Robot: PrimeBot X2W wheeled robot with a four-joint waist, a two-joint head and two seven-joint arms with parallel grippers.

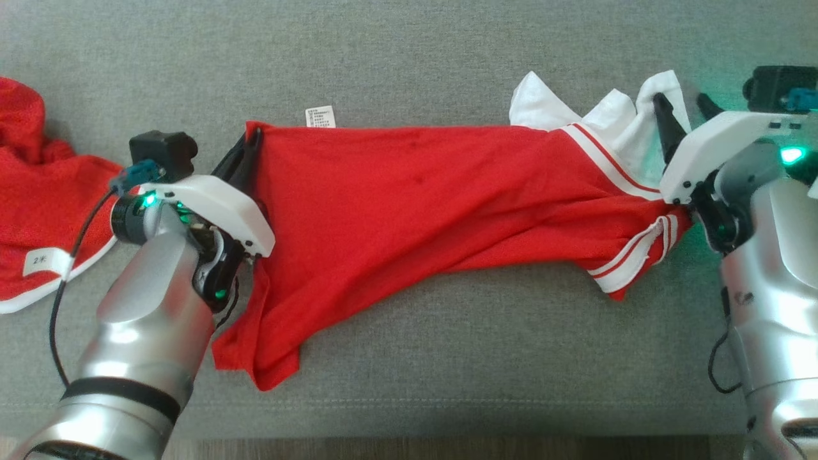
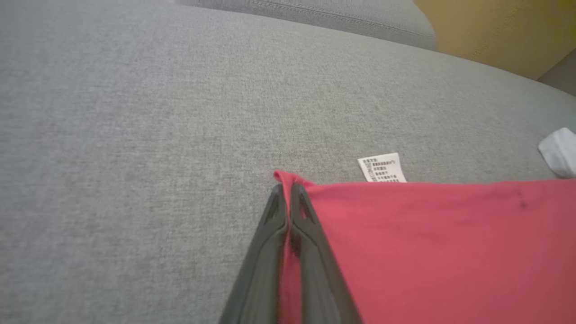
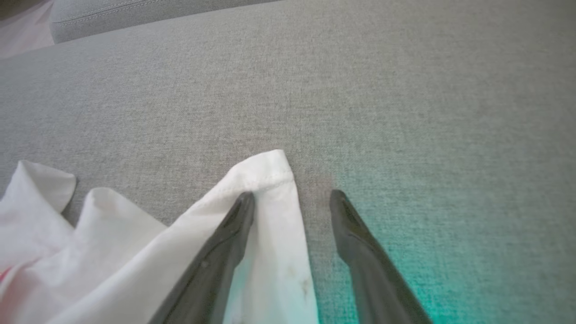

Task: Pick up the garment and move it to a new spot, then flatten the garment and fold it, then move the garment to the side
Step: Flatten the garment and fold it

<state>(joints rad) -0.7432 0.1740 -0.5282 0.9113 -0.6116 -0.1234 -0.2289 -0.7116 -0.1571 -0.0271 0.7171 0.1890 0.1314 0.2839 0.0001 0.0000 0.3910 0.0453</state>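
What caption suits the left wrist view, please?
Left gripper pinching a corner of the red garment, care label nearby, on grey upholstery.

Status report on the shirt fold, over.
Left gripper shut on corner of red shirt. Right gripper open, straddling white sleeve edge. Second red garment far left, apart.

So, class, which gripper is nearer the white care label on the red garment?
Left. The left gripper is shut on the garment just beside the care label; the right gripper stands open at the far end, astride its white edge.
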